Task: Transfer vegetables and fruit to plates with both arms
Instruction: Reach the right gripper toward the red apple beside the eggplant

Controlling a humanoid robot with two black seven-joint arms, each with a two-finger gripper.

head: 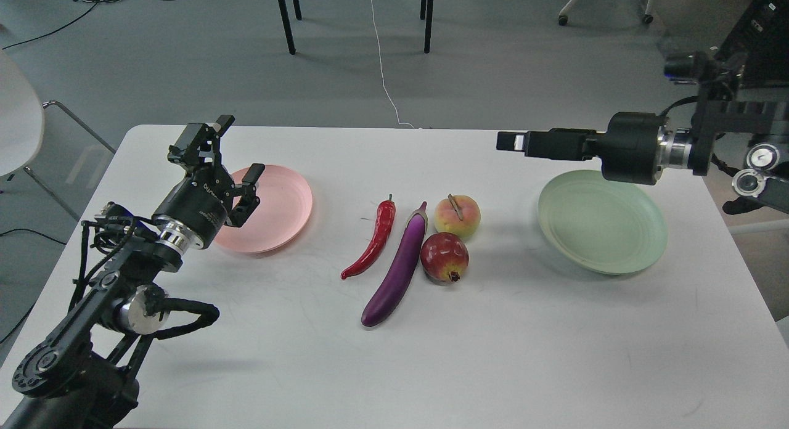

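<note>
The red chili pepper [373,241], purple eggplant [397,269], peach-like fruit [457,216] and dark-red pomegranate-like fruit [444,256] lie together at the middle of the white table [493,355]. The pink plate [280,207] sits to the left and the green plate [601,222] to the right; both hold nothing. My left gripper [237,148] is open and empty, above the pink plate's left part. My right gripper [508,141] is raised, level and pointing left, above the table left of the green plate. It is seen side-on, so its fingers cannot be told apart.
A white chair [18,121] stands off the table's left edge. Black furniture legs [286,16] and a white cable [385,65] are on the grey floor behind. A black cabinet [761,40] stands at the far right.
</note>
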